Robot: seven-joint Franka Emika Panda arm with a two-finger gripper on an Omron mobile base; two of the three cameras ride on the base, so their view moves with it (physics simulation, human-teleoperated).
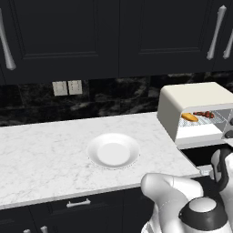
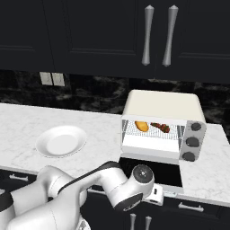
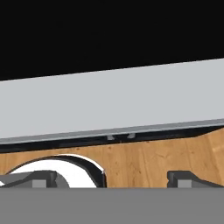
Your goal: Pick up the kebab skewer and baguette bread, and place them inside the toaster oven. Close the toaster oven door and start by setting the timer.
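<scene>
The bread (image 2: 141, 126) and the skewer (image 2: 160, 127) already lie side by side on the wire rack inside the toaster oven (image 2: 161, 105), bread to the left, skewer to the right, so the loading looks done and closing the door is likely the step in hand. The door (image 2: 150, 171) hangs folded down flat in front of the oven's mouth, its dark glass facing up over the edge of the worktop (image 1: 54, 145). The arm is tucked low under that edge, and the pincer (image 3: 113, 177) has its fingers spread as wide as they go, with nothing between them. In the hand view a long pale bar runs straight across just above the fingertips, probably the door's handle or front edge; I cannot tell which. An empty white plate (image 1: 113, 150) sits well left of the oven.
</scene>
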